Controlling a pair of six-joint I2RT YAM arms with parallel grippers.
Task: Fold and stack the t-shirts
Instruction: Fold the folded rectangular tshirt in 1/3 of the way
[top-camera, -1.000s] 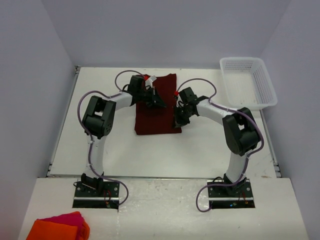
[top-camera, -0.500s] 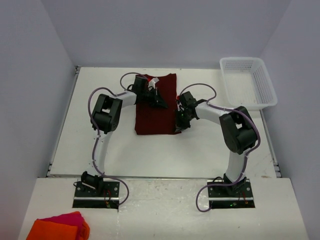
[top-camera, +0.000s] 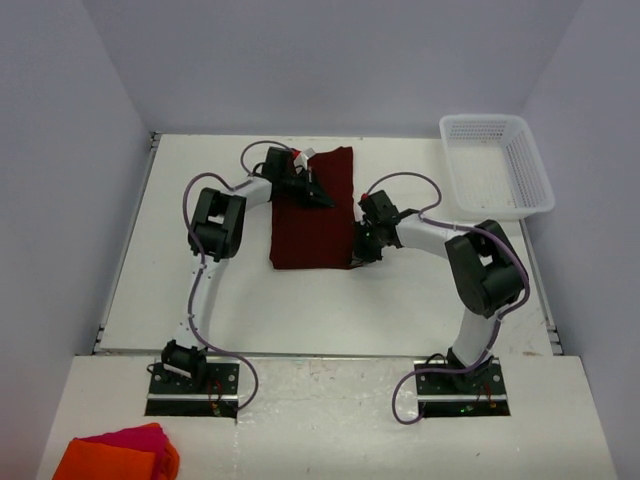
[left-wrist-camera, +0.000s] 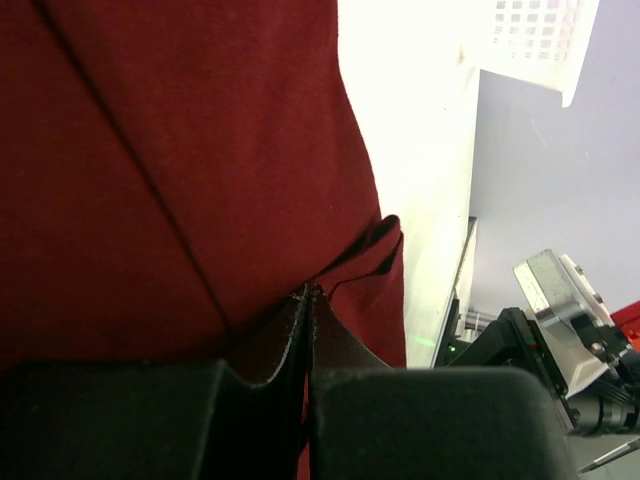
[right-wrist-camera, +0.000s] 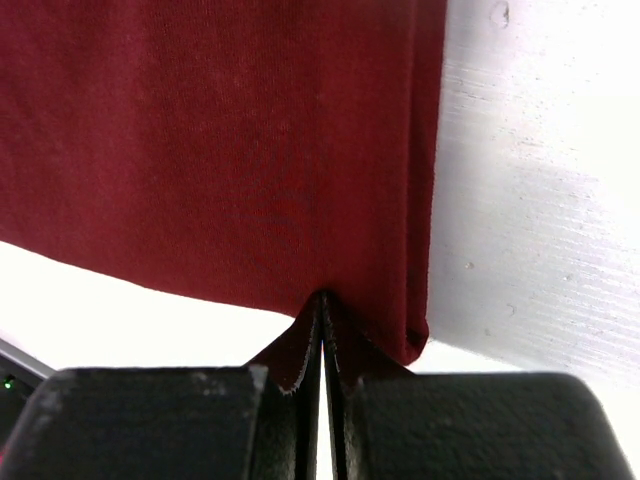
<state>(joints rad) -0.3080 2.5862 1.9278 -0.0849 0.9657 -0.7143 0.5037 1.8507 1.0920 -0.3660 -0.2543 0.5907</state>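
One dark maroon t-shirt (top-camera: 310, 235) lies on the white table, folded into a long strip. My left gripper (top-camera: 320, 199) sits low on its far right part. In the left wrist view the gripper (left-wrist-camera: 308, 291) is shut, its tips pinching a raised fold of the t-shirt (left-wrist-camera: 200, 150). My right gripper (top-camera: 362, 252) is at the shirt's near right corner. In the right wrist view the gripper (right-wrist-camera: 323, 296) is shut on the near hem of the t-shirt (right-wrist-camera: 220, 130), beside the folded right edge.
A white mesh basket (top-camera: 497, 165) stands at the far right of the table and shows in the left wrist view (left-wrist-camera: 535, 35). Bright orange and pink cloths (top-camera: 115, 455) lie at the near left, off the table. The right arm (left-wrist-camera: 560, 320) is close to the left gripper.
Both grippers have come down from above the shirt onto it. The left wrist shifted slightly towards the far side; the right gripper moved to the near right corner.
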